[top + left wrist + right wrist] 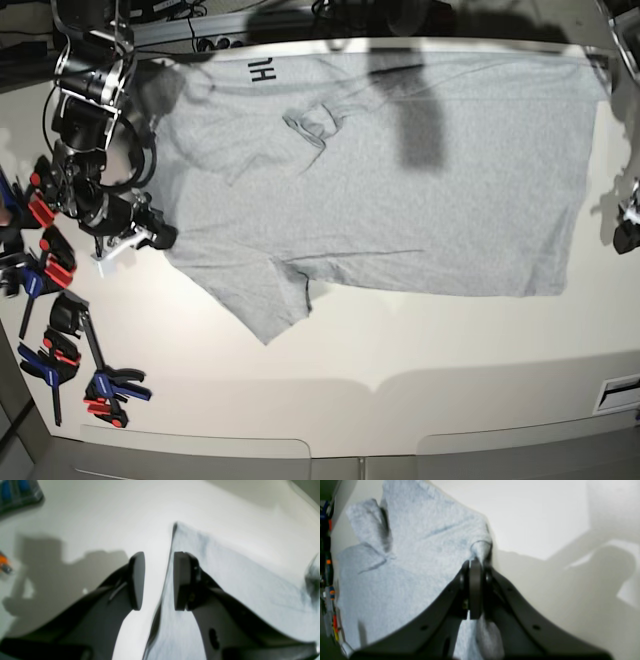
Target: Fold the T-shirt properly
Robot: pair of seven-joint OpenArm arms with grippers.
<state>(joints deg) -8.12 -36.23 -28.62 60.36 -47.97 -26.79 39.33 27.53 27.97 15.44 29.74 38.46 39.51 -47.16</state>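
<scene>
T-shirt (400, 170) is lying spread across the white table (420, 350) in the base view, filling most of the far half, approx. flat w/ a few creases. One sleeve (262, 300) is pointing toward the near-left; a folded-over bit near the far edge is showing black block letters (261, 70).

My right gripper (475, 567) is sitting at the shirt's left edge in the base view. In the right wrist view its fingers (475, 590) are pressing together w/ a fold of grey fabric pinched between the tips; the cloth is rising slightly into the grip. Rest of the shirt is spreading away to the left in that view, bare table to the right.

My left gripper (159, 580) is working at the far-right side of the base view, mostly cut off by the frame there. In the left wrist view its fingers (137, 580) are standing spread apart, w/ a clear gap between them. The shirt's hem edge is running through that gap: one pad is over bare table, the other is over fabric. Contact w/ cloth: cannot tell.

Clamps (60, 350), red/blue/black, are lying in a cluster on the table's near-left, apart from the shirt.
</scene>
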